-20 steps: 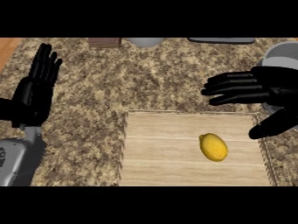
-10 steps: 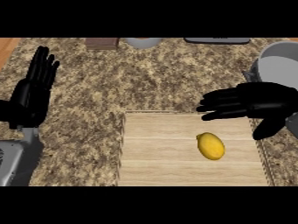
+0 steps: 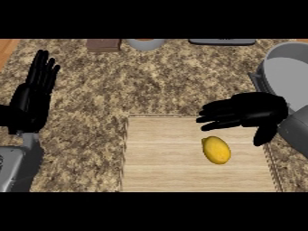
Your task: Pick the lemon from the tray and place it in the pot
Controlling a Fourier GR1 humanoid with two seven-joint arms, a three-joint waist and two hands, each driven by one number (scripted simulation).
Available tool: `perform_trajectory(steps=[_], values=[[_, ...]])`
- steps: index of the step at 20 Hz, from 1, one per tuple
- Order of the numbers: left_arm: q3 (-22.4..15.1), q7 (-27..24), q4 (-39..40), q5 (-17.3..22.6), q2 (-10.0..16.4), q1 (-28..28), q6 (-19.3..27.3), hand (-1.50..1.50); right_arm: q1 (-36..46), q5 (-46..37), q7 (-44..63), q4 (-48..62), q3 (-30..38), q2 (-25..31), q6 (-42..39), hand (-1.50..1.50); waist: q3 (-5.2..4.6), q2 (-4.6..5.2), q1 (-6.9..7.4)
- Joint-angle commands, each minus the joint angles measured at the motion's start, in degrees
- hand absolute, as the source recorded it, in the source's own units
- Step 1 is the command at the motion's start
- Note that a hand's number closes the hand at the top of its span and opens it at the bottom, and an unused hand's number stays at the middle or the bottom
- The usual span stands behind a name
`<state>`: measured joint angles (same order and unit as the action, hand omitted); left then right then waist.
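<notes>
View from the robot's head, looking steeply down at a speckled granite counter (image 3: pixel 149 85). A pale wooden tray (image 3: pixel 163 158) lies at the lower centre. On its right half rests the lemon (image 3: pixel 216 150), lying on its side. Its long axis runs roughly from the near edge of the tray toward the far edge. The far tip leans a little left and the near tip a little right.

The right hand (image 3: pixel 249 113) hangs over the tray's far right corner, just beyond the lemon in the view and apart from it. Its fingers are spread and reach left, its thumb points down toward the near edge, and it holds nothing. The grey pot (image 3: pixel 296 72) stands on the counter at the right, past the tray's far right corner.

The left hand (image 3: pixel 33 97) rests at the left edge, palm flat, fingers straight and pointing up.

Compared with a second ago, the right hand has come nearer and further left, from the counter beyond the tray to over the tray's far edge, closing on the lemon. More of the pot now shows behind it. The lemon, the tray and the left hand lie as they did.
</notes>
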<state>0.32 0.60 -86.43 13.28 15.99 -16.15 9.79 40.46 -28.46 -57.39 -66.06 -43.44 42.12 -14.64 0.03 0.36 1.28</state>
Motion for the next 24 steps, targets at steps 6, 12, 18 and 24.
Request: perform_trajectory(steps=[6,12,18,24], values=[[0.76,0.88,-1.05,-1.30,-0.57,1.14,0.38,0.00,-1.31,-1.67,-8.79,-0.93,1.14,0.45,-2.62,-1.50,-0.03,-0.37,-1.07],[-1.14,1.28,-3.88,-3.77,-3.17,2.62,1.71,0.00,-3.43,-9.25,-1.88,2.50,0.08,-8.26,1.16,-1.50,-0.03,-0.40,-0.88],[2.51,4.61,-4.81,-1.95,-0.19,0.15,-0.69,0.00,-4.92,-11.87,-3.14,5.68,0.98,-13.00,3.39,-1.50,-0.02,-0.38,-1.01],[3.95,2.95,-2.87,-1.41,0.12,0.94,-3.09,0.00,-6.47,-15.15,-3.35,6.76,0.38,-15.58,3.55,-1.50,-0.03,-0.30,-0.97]])
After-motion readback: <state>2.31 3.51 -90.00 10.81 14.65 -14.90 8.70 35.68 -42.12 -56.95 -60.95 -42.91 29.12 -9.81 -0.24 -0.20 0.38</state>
